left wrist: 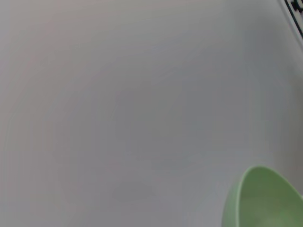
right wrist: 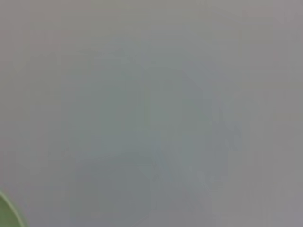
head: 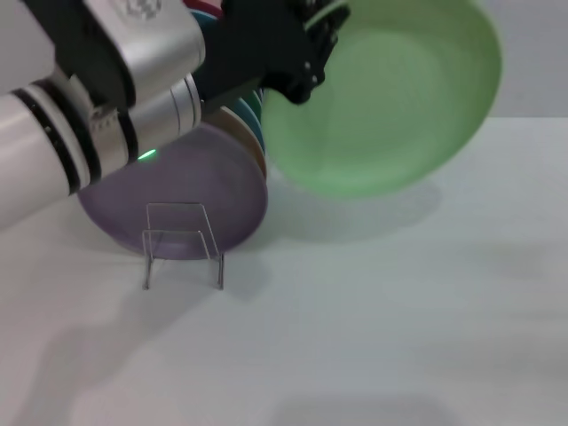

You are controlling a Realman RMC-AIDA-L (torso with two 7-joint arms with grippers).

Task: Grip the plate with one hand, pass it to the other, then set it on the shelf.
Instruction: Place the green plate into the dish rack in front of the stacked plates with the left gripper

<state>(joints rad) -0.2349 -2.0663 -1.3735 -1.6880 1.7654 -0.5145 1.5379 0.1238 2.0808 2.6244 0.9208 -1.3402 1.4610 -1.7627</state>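
White-silver banded arm [head: 98, 98], green light, black hand [head: 293, 62].

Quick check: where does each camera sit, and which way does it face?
Head: on the robot's head, looking forward and down at table, rack and plate; left arm and left tool on the plate's rim show.
Left wrist: on that arm, facing bare surface, plate edge; own tool unseen.
Right wrist: likewise, plate sliver only.
All three share the plate.

A lilac plate [head: 186, 200] is propped upright in a thin wire rack [head: 182, 244] at around 9 o'clock on the white table [head: 399, 319]. A few more plates [head: 251, 124], tan and teal edges, are stacked just behind it toward 12 o'clock.
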